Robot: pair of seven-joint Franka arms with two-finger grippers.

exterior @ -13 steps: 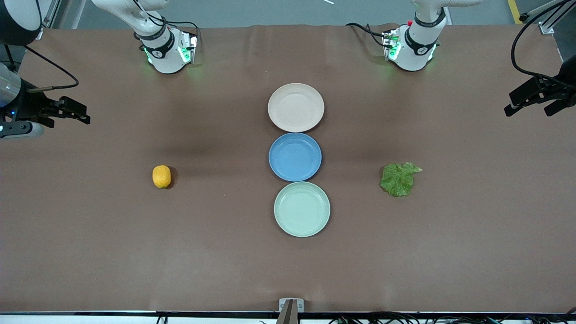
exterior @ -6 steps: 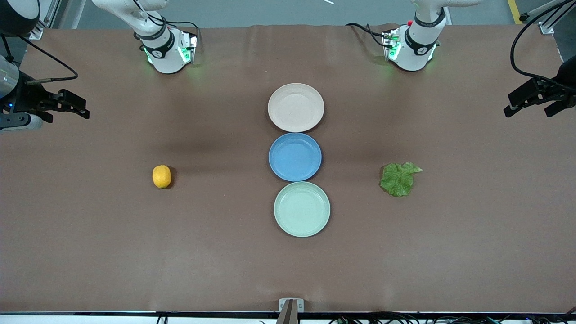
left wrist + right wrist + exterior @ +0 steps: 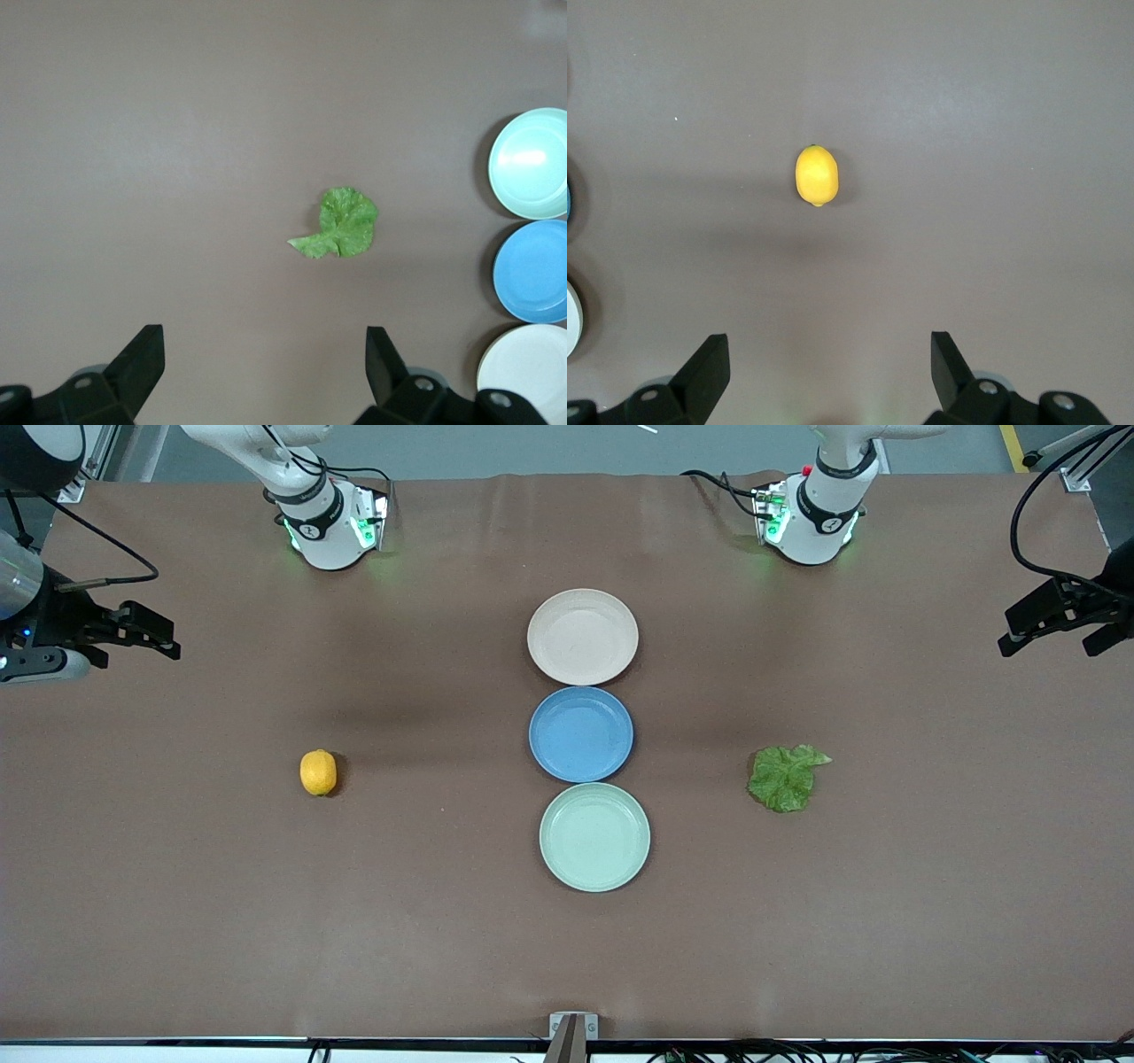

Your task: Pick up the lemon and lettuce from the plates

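Observation:
The lemon [image 3: 318, 771] lies on the bare table toward the right arm's end, and it shows in the right wrist view [image 3: 817, 175]. The lettuce [image 3: 784, 778] lies on the bare table toward the left arm's end, and it shows in the left wrist view [image 3: 345, 222]. The beige-pink plate [image 3: 582, 637] and the mint green plate [image 3: 594, 837] stand empty in the middle of the table. My right gripper [image 3: 165, 638] is open and empty, up over the table's edge at its own end. My left gripper [image 3: 1019, 629] is open and empty over the table's edge at its own end.
An empty blue plate [image 3: 581, 734] sits between the two pale plates, touching both in a row. The arm bases [image 3: 330, 527] [image 3: 811, 522] stand along the table's edge farthest from the front camera. A small bracket [image 3: 572, 1027] sits at the nearest edge.
Both grippers have shifted only slightly at the table's ends. The lemon, lettuce and plates have not moved.

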